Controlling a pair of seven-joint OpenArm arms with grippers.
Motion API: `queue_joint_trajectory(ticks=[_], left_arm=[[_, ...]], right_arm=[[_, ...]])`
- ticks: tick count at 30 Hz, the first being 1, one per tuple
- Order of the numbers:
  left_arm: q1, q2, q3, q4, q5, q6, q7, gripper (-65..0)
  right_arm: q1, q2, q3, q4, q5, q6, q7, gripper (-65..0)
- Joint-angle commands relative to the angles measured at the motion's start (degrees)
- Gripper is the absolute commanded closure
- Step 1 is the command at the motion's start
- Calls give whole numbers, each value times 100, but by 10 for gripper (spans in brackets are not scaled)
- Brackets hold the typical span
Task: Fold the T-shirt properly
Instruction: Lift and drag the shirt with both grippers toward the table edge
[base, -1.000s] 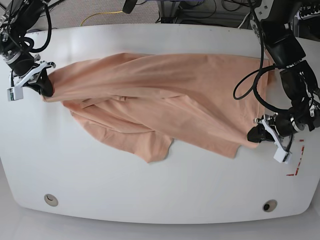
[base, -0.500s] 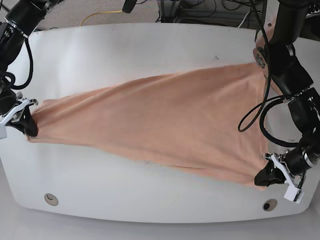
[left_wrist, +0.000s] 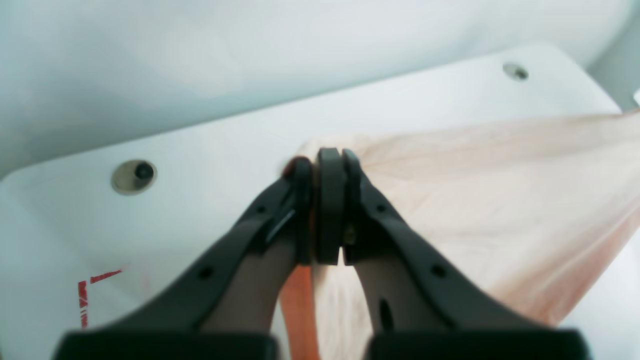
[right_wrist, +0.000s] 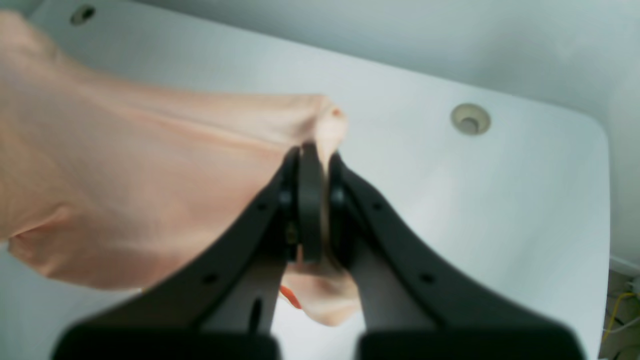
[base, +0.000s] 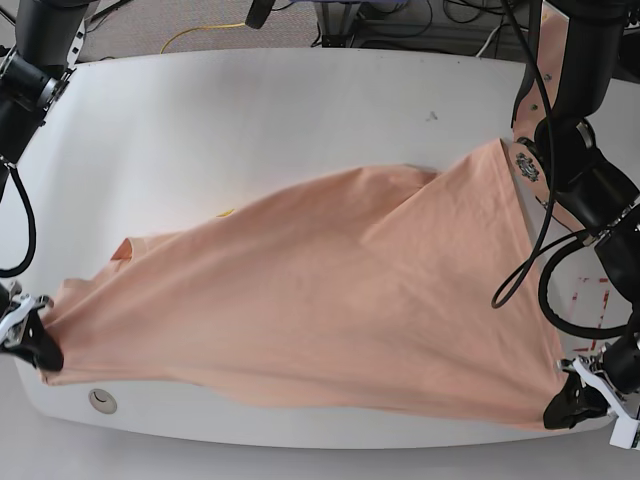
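The peach-pink T-shirt (base: 320, 290) is stretched wide across the white table, its plain side showing, one edge reaching back toward the far right. My left gripper (base: 556, 410) is shut on the T-shirt's corner at the table's near right edge; in the left wrist view its fingers (left_wrist: 327, 200) pinch the cloth (left_wrist: 490, 200). My right gripper (base: 42, 357) is shut on the opposite corner at the near left edge. The right wrist view shows that gripper (right_wrist: 312, 200) clamped on the fabric (right_wrist: 125, 190), with a bit of cloth hanging below the fingers.
The white table (base: 250, 120) has a round grommet hole near its front left edge (base: 100, 400). Red tape marks (base: 590, 290) lie at the right. Cables hang from the right-side arm (base: 560, 120). The floor lies just beyond the front edge.
Both grippers have pulled the T-shirt's corners toward the table's front edge and farther apart. The crumpled, folded cloth has been drawn out into a wide taut sheet.
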Motion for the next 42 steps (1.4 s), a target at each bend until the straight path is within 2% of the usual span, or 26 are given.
queue_joint_trajectory(ticks=[1,5,15,21,29,34,36,41,42], left_arm=[[-380,-96,-1,70,-85,-23,-165,0],[-644,-96,-9,70,-85,-14,-165,0],[-1435,-122,-18,70,-76,-5,-165,0],[-2024,-263,-36,70,91,-14,-165,0],[-2900,-280,-27,70,205,-14,-165,0],[-2693,-280,-1,88,161,-23,-165,0],[-2438,-280,-9,106,152,-23,-165,0],[-1708,-280,-27,176,152,-23,-165,0],[-1576,-280,-27,264,152,-23,-165,0]], right_arm=[[580,144,-337,-140,101,14,171,0],[1275,320,-830,-483,92,14,171,0],[3464,347,-2289,-1467,83,5,171,0],[4396,329,-2808,-1758,66,-4,171,0],[4460,320,-3739,-2056,101,5,171,0],[4460,364,-3722,-2030,110,5,154,0],[4460,505,-3669,-2021,110,14,75,0],[4457,610,-2939,-1661,110,14,57,0],[4246,610,-2790,-1582,110,14,57,0]])
